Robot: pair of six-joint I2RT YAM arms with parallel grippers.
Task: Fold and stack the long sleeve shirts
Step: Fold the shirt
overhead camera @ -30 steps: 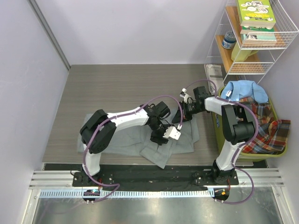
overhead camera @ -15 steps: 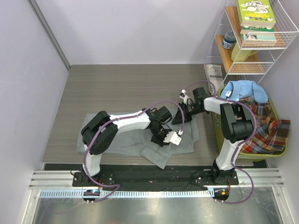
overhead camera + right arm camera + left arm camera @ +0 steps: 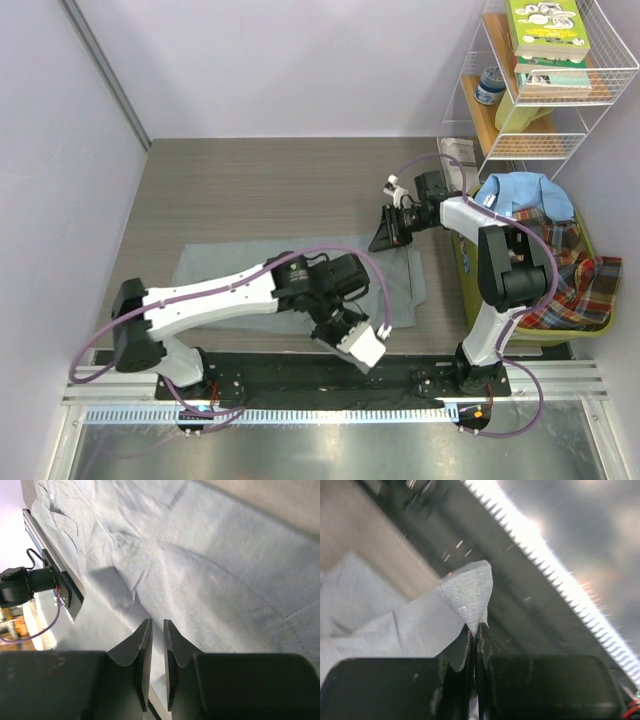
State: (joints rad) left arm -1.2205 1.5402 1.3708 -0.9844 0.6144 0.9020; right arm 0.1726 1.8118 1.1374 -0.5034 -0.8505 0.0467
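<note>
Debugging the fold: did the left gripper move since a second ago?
Yes, the left gripper moved toward the black base rail, pinching the grey shirt.

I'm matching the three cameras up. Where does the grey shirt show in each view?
Top external: grey shirt spread flat, middle of the picture.
Left wrist: one corner at centre frame, pinched in the left hand.
Right wrist: it fills most of the frame.
Shared landmark: the black rail along the shirt's near side.
</note>
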